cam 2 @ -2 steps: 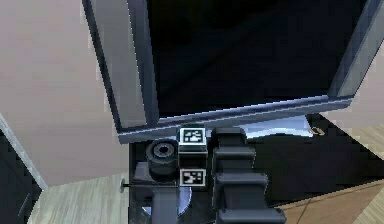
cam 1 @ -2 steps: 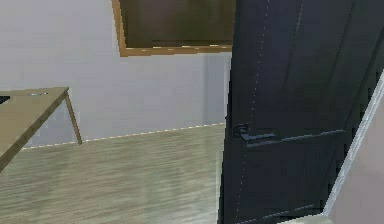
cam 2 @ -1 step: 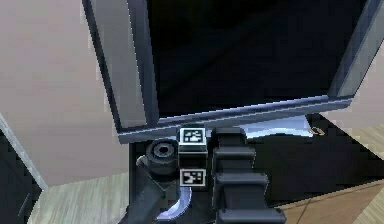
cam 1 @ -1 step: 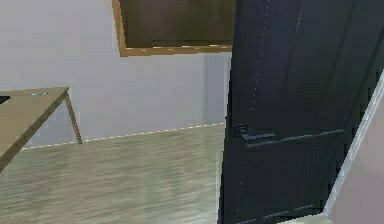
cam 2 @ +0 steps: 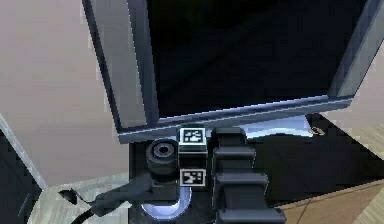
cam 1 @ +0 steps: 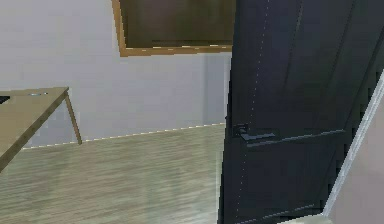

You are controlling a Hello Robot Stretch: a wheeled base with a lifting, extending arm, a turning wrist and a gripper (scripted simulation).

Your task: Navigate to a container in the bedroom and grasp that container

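a: what takes up the most room?

b: in the forward view, a tall dark door (cam 1: 300, 110) stands on the right, with a wood-framed panel (cam 1: 175, 28) on the wall beside it. in the arm side view, a big grey-framed screen (cam 2: 240, 50) stands on a dark counter (cam 2: 335, 165).

a: and the robot's own parts?

b: the arm (cam 2: 240, 190) rises from the bottom edge. the tool (cam 2: 120, 195) sits left of its two white squares (cam 2: 192, 135), low over the counter's near edge.

a: where is the container?

b: my best guess is the pale round thing (cam 2: 160, 210) at the bottom of the arm side view. it lies on the counter right by the tool, below the screen. little of it is in sight, so i can't be sure it is the container.

a: is the tool on it?

b: i cannot tell. i can't make out whether the fingers are apart or together, whether they touch it, or whether the tool holds anything.

a: how would it handle?

b: judging by the smooth silvery-lilac curve, i'd expect it to be stiff, light and a bit slippery. i'd take it across the wall just under the rim, not across the full width. i'd also keep the approach low and slow, because a nudge could slide it off the edge or into the screen's foot.
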